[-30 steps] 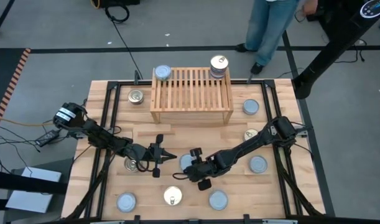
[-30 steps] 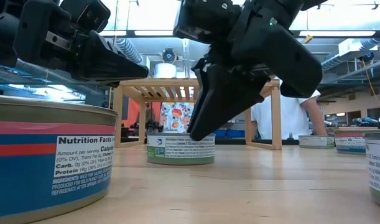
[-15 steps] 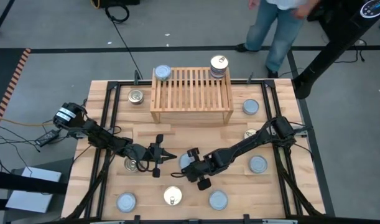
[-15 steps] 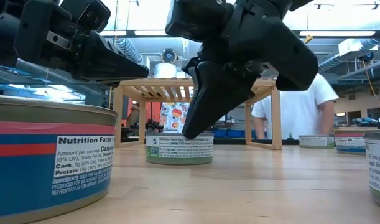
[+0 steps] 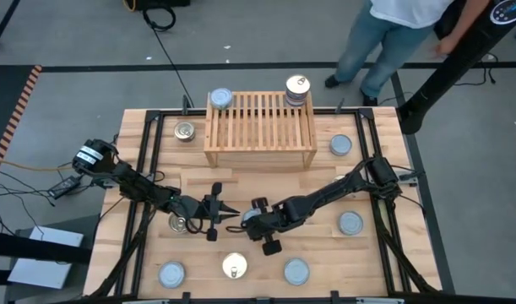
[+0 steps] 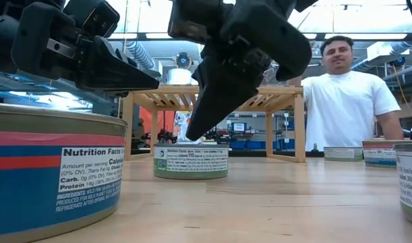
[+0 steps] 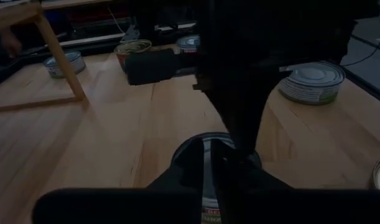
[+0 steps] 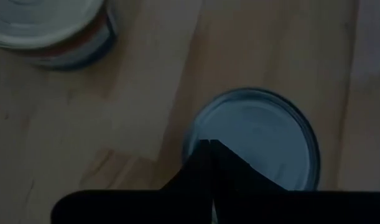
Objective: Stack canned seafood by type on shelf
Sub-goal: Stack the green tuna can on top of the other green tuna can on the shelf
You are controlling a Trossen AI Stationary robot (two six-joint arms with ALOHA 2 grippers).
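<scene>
A tin with a plain silvery-blue lid (image 8: 264, 130) stands on the table's middle, seen side-on in the low view (image 6: 191, 162). My right gripper (image 5: 247, 221) is shut and comes down on it. My left gripper (image 5: 230, 212) is slightly open and hovers just left of that tin, well above it in the low view (image 6: 155, 84), touching nothing. The wooden shelf (image 5: 260, 127) stands at the far edge. On its slatted top sit one silvery tin (image 5: 221, 99) and a stack topped by a pale lid (image 5: 297, 89). My right gripper has its shut fingertips (image 6: 187, 137) at the tin's lid, near the rim (image 8: 205, 134). It comes slanting down from the table's right. The tin stands flat on the table. Whether the tips press on the lid or only meet its rim, I cannot tell.
Loose tins lie around: golden lids (image 5: 185, 131), (image 5: 234, 266) and one under my left arm (image 5: 181, 224); silvery ones (image 5: 171, 274), (image 5: 296, 271), (image 5: 350, 223), (image 5: 340, 144). A big tin fills the low view's near left (image 6: 54, 169). A person (image 5: 393, 34) stands beyond the far edge.
My right gripper has moved toward the table's left and down onto the middle tin, and has shut. The tin has slid a little toward the left along the table. The person behind the table has walked to the right.
</scene>
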